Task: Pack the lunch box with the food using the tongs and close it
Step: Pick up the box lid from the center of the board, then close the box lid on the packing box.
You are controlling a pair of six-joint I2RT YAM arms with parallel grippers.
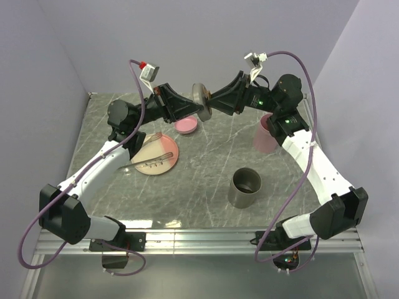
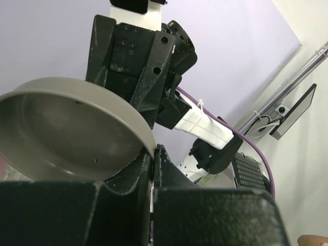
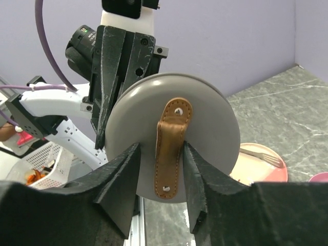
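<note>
Over marble table (image 1: 206,159), left pincer (image 2: 154,160) grips lid (image 2: 66,128).

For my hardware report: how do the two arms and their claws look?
The left arm and right arm have white shells, bulky black joints and a purple cable each. The left claw and right claw are black and angular.

My left gripper (image 2: 152,156) pinches the grey lid (image 3: 215,118) at its rim; my right gripper (image 3: 162,147) straddles the lid's brown strap (image 3: 171,123), jaws apart, seemingly not yet gripping.
</note>
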